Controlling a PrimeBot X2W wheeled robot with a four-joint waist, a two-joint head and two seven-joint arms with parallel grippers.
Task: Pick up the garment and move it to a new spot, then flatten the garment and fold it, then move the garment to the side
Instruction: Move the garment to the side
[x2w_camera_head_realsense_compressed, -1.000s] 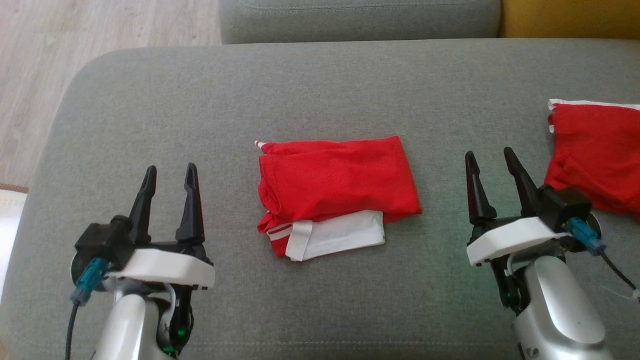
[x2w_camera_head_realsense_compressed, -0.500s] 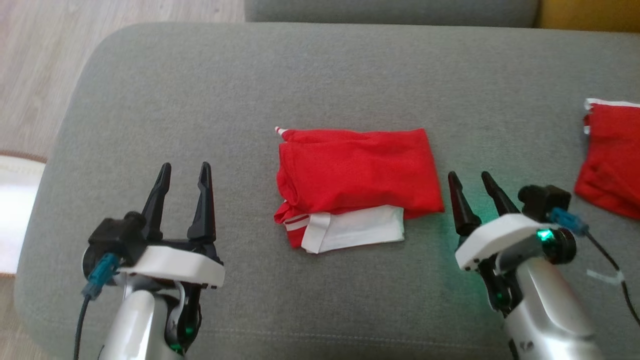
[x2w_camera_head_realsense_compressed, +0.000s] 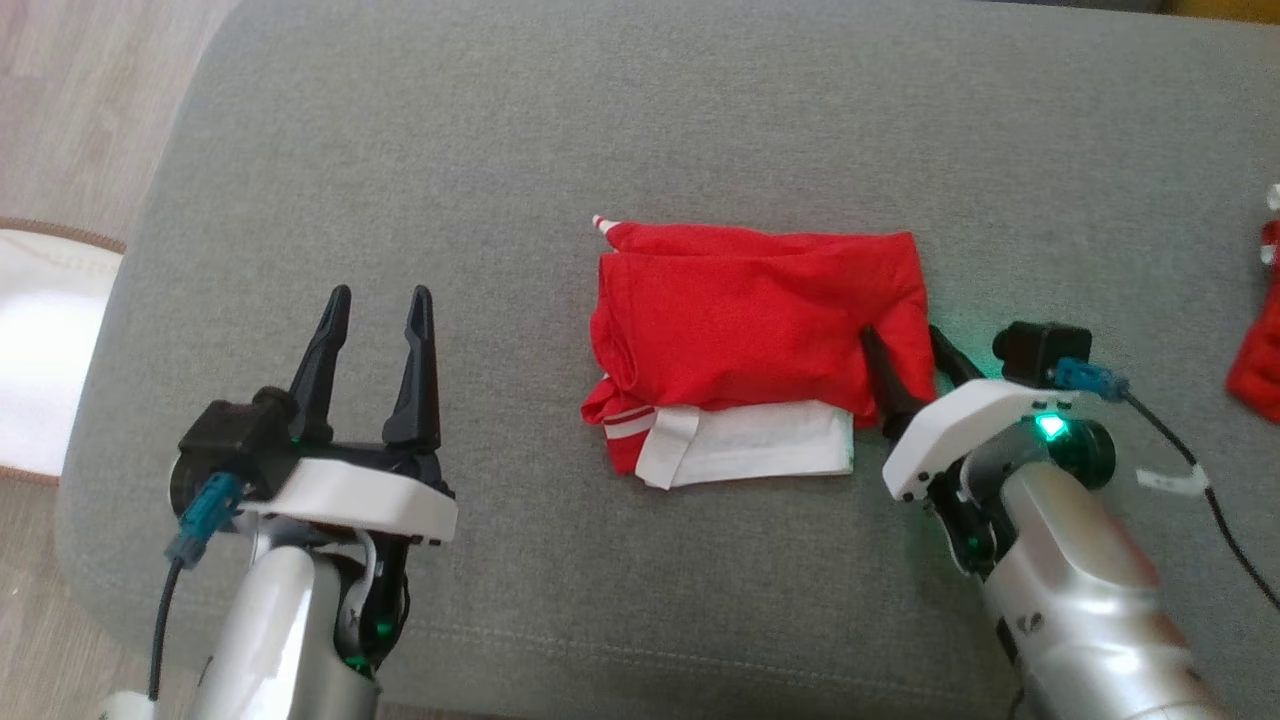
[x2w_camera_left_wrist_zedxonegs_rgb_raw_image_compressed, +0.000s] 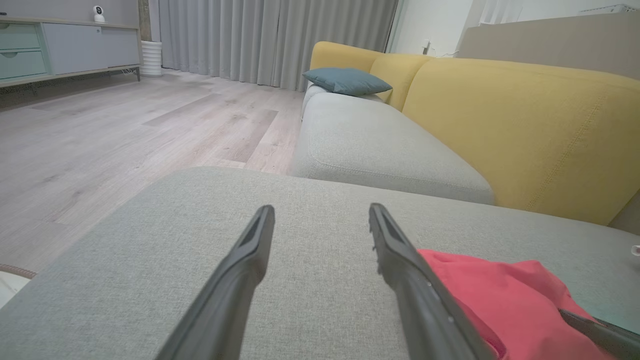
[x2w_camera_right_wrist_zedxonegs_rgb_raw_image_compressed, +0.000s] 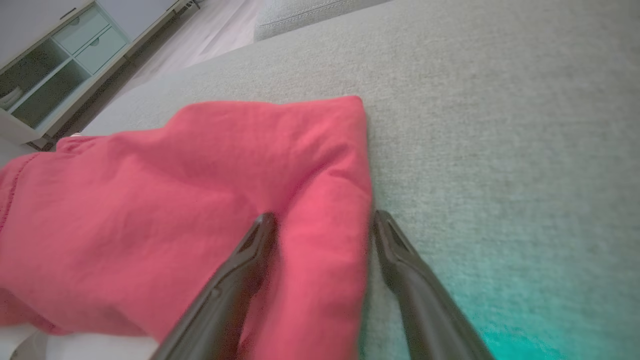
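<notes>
The folded red-and-white cloth garment (x2w_camera_head_realsense_compressed: 760, 310) lies mid-way along the grey upholstered sofa seat (x2w_camera_head_realsense_compressed: 500, 150), its long axis running left to right. The right arm's jaws, spread wide, straddle its right-hand edge, gripping nothing yet. The left arm's jaws, equally spread, stand well apart to its left.

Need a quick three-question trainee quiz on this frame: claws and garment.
1. True or false: the right claw is shut on the red garment.
2. The left claw hangs over: A the grey cushion, B the garment, C the floor.
3. Fill in: by the head view, the right claw straddles the garment's ___ edge.
Key: 1 false, its jaws stand open; 2 A; 3 right.
</notes>
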